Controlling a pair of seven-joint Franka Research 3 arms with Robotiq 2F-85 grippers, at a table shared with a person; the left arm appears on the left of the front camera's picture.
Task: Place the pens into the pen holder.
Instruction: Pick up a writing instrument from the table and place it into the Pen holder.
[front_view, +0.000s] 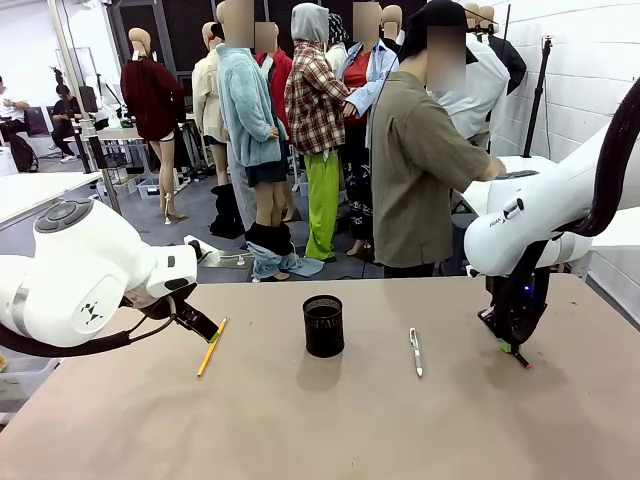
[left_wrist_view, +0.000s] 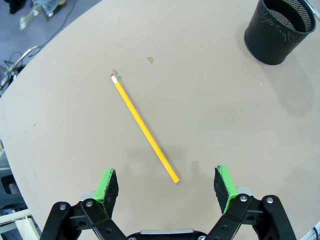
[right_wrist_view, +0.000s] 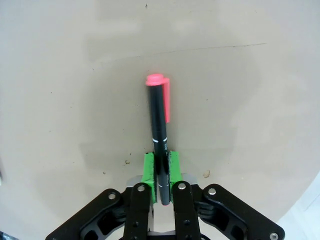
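We see the brown table (front_view: 320, 430) first. Our left gripper (left_wrist_view: 165, 184) hangs over its left part, jaws spread wide and holding nothing. Our right gripper (right_wrist_view: 160, 162) sits low at the table's right side, clamped tight on one pen. The pen holder (front_view: 323, 325) stands upright mid-table. A yellow pencil (left_wrist_view: 145, 131) lies flat to its left, below the wide jaws. A silver pen (front_view: 416, 352) lies flat to its right. The clamped one is a black pen with a pink cap (right_wrist_view: 159, 120).

— What's mid-frame?
— The black pen holder (front_view: 323, 326), upright on the table (front_view: 330, 430). A yellow pencil (front_view: 212, 346) lies left of it, a silver pen (front_view: 416, 352) right.
— Far right?
— The right gripper (front_view: 513, 345), down at the table, a red-tipped pen (front_view: 522, 359) poking from it.
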